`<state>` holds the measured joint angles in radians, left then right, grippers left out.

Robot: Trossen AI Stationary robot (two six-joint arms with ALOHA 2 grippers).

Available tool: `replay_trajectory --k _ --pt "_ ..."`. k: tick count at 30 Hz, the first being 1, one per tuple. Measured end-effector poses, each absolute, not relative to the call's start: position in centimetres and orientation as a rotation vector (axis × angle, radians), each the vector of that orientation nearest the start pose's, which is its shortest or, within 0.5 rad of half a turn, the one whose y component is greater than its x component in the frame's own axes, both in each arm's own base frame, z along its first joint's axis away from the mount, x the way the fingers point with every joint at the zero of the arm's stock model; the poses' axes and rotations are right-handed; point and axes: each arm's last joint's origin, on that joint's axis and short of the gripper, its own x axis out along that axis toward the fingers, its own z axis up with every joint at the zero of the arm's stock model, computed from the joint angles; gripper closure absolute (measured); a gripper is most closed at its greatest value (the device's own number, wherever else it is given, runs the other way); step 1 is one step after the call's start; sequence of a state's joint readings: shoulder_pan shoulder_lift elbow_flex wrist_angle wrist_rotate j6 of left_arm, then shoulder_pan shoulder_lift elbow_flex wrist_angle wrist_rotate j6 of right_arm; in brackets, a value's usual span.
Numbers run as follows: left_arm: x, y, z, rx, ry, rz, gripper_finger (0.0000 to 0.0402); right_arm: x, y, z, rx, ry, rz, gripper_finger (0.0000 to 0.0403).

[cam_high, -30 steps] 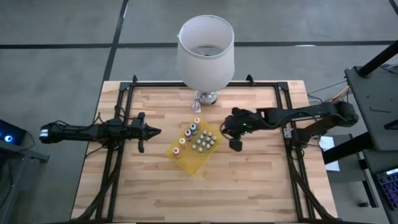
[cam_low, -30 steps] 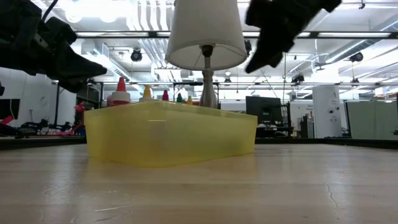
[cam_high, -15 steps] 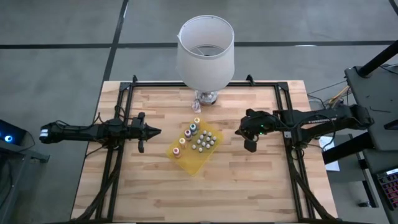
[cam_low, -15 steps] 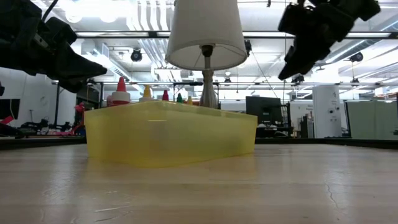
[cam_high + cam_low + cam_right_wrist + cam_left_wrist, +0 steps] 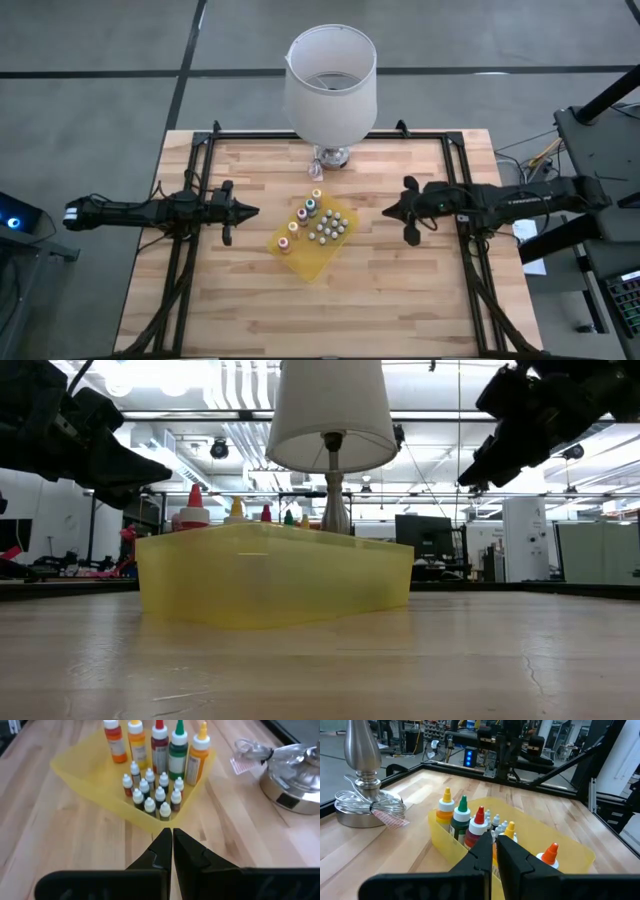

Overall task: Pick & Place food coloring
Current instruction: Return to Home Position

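Note:
Several food coloring bottles (image 5: 160,745) stand upright in a row along one side of a yellow tray (image 5: 308,262), capped orange, yellow, red, green and yellow. A cluster of tiny white-capped dropper bottles (image 5: 152,790) stands in the tray beside them. My left gripper (image 5: 252,211) hovers shut to the tray's left, pointing at it, the bottles (image 5: 462,815) just beyond its tips (image 5: 491,842). My right gripper (image 5: 388,212) hovers shut to the tray's right, above the wood, its tips (image 5: 168,832) aimed at the tray's near wall. Neither holds anything.
A lamp with a white shade (image 5: 330,85) stands on a metal base (image 5: 332,157) at the table's far edge, behind the tray; a coiled cord (image 5: 367,802) lies on the base. Black frame rails (image 5: 190,250) run along both table sides. Bare wood lies in front of the tray.
My right gripper has drawn back from the tray toward the table's right edge, sinking a little and tipping nearer to level, its fingers staying shut. The tray and bottles have not moved.

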<state>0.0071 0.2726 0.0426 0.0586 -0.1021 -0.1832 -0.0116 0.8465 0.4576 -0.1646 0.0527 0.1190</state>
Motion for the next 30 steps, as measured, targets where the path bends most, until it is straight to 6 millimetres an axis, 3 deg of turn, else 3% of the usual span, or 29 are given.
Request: replay_trajectory --k 16,30 --pt "11.3 0.4 16.1 -0.174 0.161 0.124 0.0401 14.5 -0.3 19.0 0.025 0.353 -0.072 0.0394" --pt "11.3 0.4 16.1 -0.175 0.161 0.124 0.0401 13.4 -0.3 18.0 -0.016 0.197 -0.065 0.0394"
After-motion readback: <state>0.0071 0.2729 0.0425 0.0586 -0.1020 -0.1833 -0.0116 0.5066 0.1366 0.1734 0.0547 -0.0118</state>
